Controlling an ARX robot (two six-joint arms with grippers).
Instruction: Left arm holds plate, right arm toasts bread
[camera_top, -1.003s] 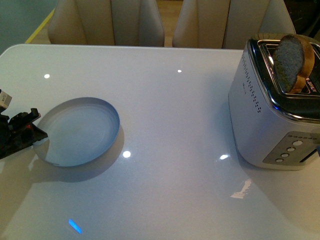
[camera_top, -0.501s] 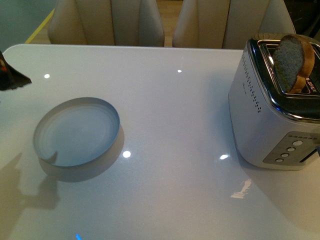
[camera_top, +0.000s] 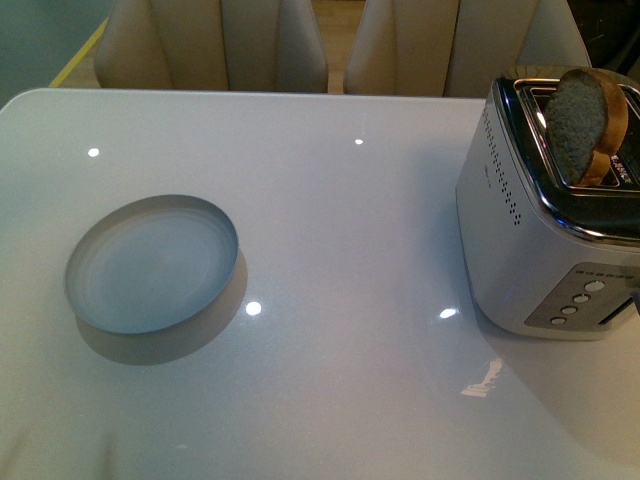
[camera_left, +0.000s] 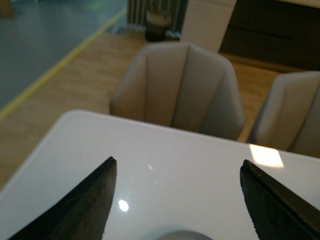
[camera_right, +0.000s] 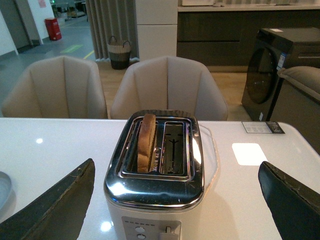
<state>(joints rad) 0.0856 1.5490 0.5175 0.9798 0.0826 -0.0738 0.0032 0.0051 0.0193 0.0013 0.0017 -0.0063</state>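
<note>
Left gripper (camera_left: 177, 200) gone from front view since earlier, jaws spread, empty. Right gripper (camera_right: 175, 200) spread. Plate (camera_top: 152, 263) alone on white table (camera_top: 350, 220). Bread (camera_top: 585, 120) upright in toaster (camera_top: 545, 220). Beige chairs (camera_top: 220, 45) behind.

Both the left gripper (camera_left: 177, 200) and right gripper (camera_right: 177, 200) have fingers spread wide.

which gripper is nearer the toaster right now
Right. The right gripper faces the toaster head on, with the bread standing in one slot. The left gripper is over by the plate, across the table.
</note>
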